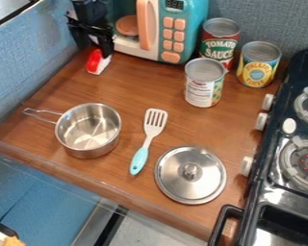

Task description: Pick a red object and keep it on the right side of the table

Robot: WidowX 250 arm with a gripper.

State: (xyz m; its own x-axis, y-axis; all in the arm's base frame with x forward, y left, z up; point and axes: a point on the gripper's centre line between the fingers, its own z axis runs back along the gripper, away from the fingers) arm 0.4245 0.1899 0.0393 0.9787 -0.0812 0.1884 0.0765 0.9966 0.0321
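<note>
The bench (127, 91) is brown with a streaked wood grain. The gripper (101, 48) is black; the small object (94, 61) is red and white. The toy microwave (199, 21) is turquoise and cream with peach buttons and handle. One can (219, 44) is red and green, another (258, 65) yellow and blue. The pot (89, 129) and lid (190, 178) are silver, the spatula (140, 160) off-white with a pale aqua handle, and the stove (286, 178) black.

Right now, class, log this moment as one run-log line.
gripper: at red-and-white object; spot: beside toy microwave; right-side placement: not done; lid: off pot
</note>
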